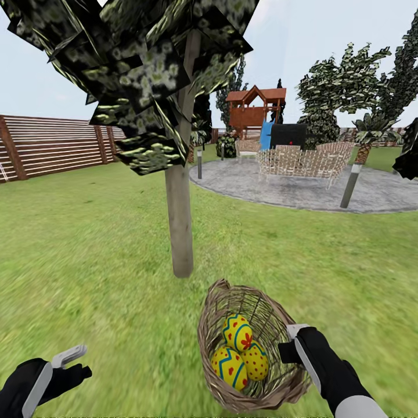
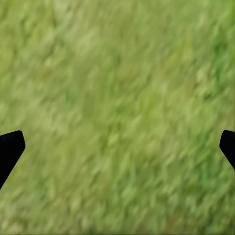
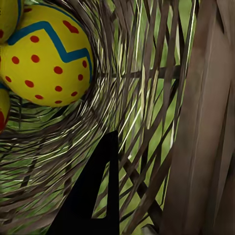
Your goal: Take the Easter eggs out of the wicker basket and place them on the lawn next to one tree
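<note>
Head view: high vantage, facing forward and down across the lawn [image 1: 87, 244], tree [image 1: 179, 232] close ahead, wicker basket [image 1: 249, 348] just below at the frame's lower edge; fence [image 1: 52, 145], paved circle [image 1: 302, 186] and play tower [image 1: 255, 110] far off.

Left wrist view: pointed straight at grass [image 2: 117, 112], blurred, seemingly from fairly close; dark fingertips [image 2: 10, 149] at both edges.

Right wrist view: pressed right up to the basket weave [image 3: 147, 112], looking inside past one dark finger [image 3: 93, 196] at a dotted Easter egg [image 3: 46, 61].

Shared: head and right wrist both take in the basket and eggs; head and left wrist share the grass.
</note>
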`<state>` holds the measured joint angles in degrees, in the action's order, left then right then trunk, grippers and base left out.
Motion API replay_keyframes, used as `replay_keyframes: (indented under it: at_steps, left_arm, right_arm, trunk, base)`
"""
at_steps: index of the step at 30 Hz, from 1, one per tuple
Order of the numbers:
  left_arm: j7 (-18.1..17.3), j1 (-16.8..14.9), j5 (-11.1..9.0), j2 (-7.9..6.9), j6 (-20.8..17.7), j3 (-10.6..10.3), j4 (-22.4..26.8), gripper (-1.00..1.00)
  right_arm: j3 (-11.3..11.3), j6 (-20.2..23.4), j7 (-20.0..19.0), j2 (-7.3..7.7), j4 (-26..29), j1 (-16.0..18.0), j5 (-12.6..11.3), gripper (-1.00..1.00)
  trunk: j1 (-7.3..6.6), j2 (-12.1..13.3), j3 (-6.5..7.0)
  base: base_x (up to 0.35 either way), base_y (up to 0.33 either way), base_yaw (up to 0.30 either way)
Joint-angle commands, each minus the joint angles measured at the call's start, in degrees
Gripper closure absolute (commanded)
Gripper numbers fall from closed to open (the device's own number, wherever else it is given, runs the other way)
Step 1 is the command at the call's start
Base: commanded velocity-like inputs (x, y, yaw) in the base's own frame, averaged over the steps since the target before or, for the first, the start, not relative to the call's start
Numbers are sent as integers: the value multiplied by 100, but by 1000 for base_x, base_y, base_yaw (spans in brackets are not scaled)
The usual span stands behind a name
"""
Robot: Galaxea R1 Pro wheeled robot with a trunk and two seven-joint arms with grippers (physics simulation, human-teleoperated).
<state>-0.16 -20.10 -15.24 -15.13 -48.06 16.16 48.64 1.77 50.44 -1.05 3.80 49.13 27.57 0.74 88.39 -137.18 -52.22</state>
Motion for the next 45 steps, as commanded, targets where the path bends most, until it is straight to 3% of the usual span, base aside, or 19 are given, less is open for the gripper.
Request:
replay_keyframes:
  at_steps: [1, 16, 40, 42, 43, 45]
  left_arm:
    - [-2, -3, -14, 1, -28, 10, 9, -100]
    - [7, -3, -14, 72, -21, 9, 5, -100]
    - [7, -3, -14, 80, -25, 4, 14, -100]
    - [7, -3, -14, 80, -22, 7, 14, -100]
    - [7, -3, -14, 80, -20, 8, 14, -100]
    - [7, -3, -14, 80, -20, 9, 14, -100]
  right_arm:
    - [16, 27, -24, 6, 9, 6, -39, 100]
    - [22, 27, -22, 3, 9, 10, -39, 100]
    - [25, 29, -21, -2, 0, 7, -39, 100]
    - [25, 27, -21, -2, 0, 6, -39, 100]
    - [25, 27, -20, -2, 0, 7, -39, -100]
    - [22, 23, -18, 4, 0, 6, -39, -100]
  trunk:
    - [-1, -4, -6]
    - [329, -606, -275]
    - [390, -638, -807]
    - [390, -638, -807]
    - [390, -638, -807]
    - [390, -638, -807]
  base:
    - [0, 0, 0]
    - [0, 0, 0]
    - [0, 0, 0]
    - [0, 0, 0]
    - [0, 0, 0]
    - [0, 0, 0]
